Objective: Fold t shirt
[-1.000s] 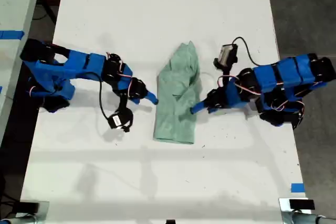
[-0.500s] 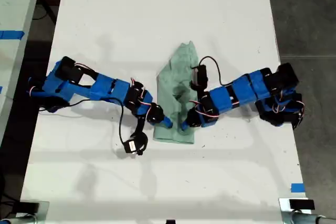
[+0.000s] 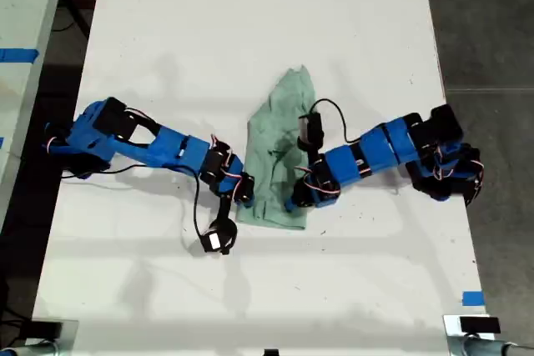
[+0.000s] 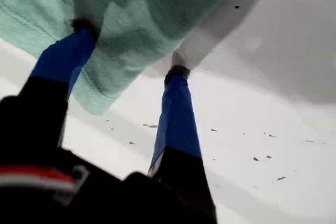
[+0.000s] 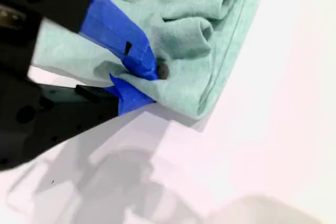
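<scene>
T shirt (image 3: 279, 143) lay wrinkled on counter (image 3: 250, 31), hem corners at both hands. My first hand (image 4: 128, 51) was open, fingers straddling hem edge. My second hand (image 5: 142, 77) was pinched onto cloth. Needed: close first hand firmly, then lift both corners evenly, hem taut.

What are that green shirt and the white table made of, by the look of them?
The t shirt looks like soft matte knit, likely cotton: it wrinkles, droops, and shows a stitched hem. The table looks like a smooth, hard white laminate or painted board with a faint sheen; I can't tell which.
</scene>
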`<state>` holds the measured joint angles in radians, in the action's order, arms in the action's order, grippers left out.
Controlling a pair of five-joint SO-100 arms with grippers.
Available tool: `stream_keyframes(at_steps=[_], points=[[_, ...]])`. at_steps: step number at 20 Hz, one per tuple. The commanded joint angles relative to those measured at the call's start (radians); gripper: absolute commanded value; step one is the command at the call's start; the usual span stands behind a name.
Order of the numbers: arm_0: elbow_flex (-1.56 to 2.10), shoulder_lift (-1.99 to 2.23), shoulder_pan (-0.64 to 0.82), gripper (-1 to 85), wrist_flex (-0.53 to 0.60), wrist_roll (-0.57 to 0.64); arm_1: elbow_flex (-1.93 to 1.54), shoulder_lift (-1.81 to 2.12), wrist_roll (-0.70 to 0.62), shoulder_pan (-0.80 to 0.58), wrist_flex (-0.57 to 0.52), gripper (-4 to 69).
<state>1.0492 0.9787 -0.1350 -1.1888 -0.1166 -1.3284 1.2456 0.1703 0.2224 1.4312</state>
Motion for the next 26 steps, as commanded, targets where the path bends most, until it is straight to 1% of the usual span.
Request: stream_keyframes(at_steps=[1,5,8,9,11,13,16,20,22,26], points=[[-0.046,0.015,-0.029,-0.1,0.017,-0.014,0.051,-0.002,-0.003,-0.008,-0.051,1.3],[-0.06,0.063,-0.037,-0.1,0.025,-0.006,0.149,0.008,-0.035,-0.014,-0.021,1.5],[-0.063,0.144,-0.063,-0.1,0.038,-0.055,0.345,-0.008,-0.031,0.012,0.081,1.5],[-0.063,0.169,-0.064,-0.1,0.038,-0.08,0.364,0.003,-0.021,0.014,0.097,1.5],[-0.064,0.219,-0.041,-0.1,0.037,-0.092,0.365,0.037,-0.015,-0.011,0.124,1.5],[-0.063,0.262,0.026,-0.1,0.012,-0.075,0.359,0.08,-0.048,-0.071,0.164,1.5],[-0.063,0.305,0.175,-0.1,-0.043,0.003,0.337,0.166,-0.124,-0.186,0.224,1.5],[-0.063,0.344,0.388,-0.1,-0.061,0.109,0.299,0.245,-0.305,-0.383,0.227,1.5],[-0.063,0.362,0.476,-0.1,-0.052,0.135,0.293,0.255,-0.383,-0.48,0.227,1.5],[-0.063,0.353,0.566,-0.1,0.04,0.192,0.27,0.258,-0.485,-0.643,0.236,1.5]])
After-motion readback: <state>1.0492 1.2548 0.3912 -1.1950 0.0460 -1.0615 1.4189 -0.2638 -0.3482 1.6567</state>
